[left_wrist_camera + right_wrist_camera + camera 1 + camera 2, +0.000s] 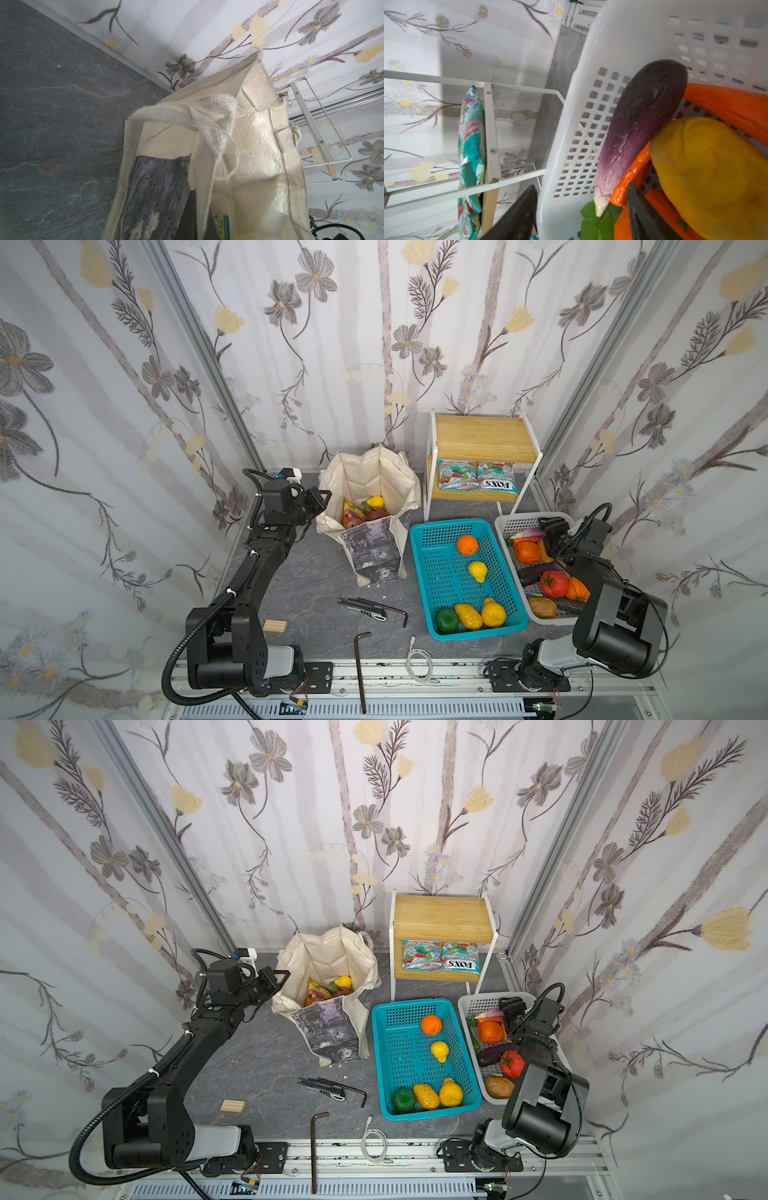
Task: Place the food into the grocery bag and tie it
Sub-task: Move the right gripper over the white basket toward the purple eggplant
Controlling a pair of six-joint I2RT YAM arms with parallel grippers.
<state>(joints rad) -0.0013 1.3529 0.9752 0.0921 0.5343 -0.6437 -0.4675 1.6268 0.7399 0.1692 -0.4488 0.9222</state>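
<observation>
Cream canvas marks the far end of the bench (291, 593). The grocery bag (374, 479) (328, 957) stands upright at about 12 o'clock from the bench's middle, its mouth spread wide. In both top views a lemon (376, 502) (343, 982), a pink dragon fruit (376, 515) and an orange snack packet (351, 517) (317, 996) lie inside at the bottom.

The left gripper (323, 499) (281, 978) meets the bag's rim on its 9 o'clock side, jaws together. The left wrist view shows a strip of the bag's cloth (200, 187) running down into them. A handle (182, 118) hangs bunched and untied beside it.

A turquoise basket (451, 524) (411, 1006) lies at 3 o'clock from the bag, holding an orange (467, 544) and other toy fruit. A white basket (515, 520) (473, 1002) sits just beside it, again at 3 o'clock, piled with toy vegetables.

The right gripper (549, 540) (513, 1011) (581, 186) hangs over the white basket's 12 o'clock end with its jaws apart. In the right wrist view one finger (519, 214) is outside the basket wall (571, 104) and the other is inside. The pale tip of a purple eggplant (639, 128) (530, 533) points down between them, gripped by neither.

A small shelf (484, 439) stands at 12 o'clock from the baskets and carries two teal packets (478, 481).
</observation>
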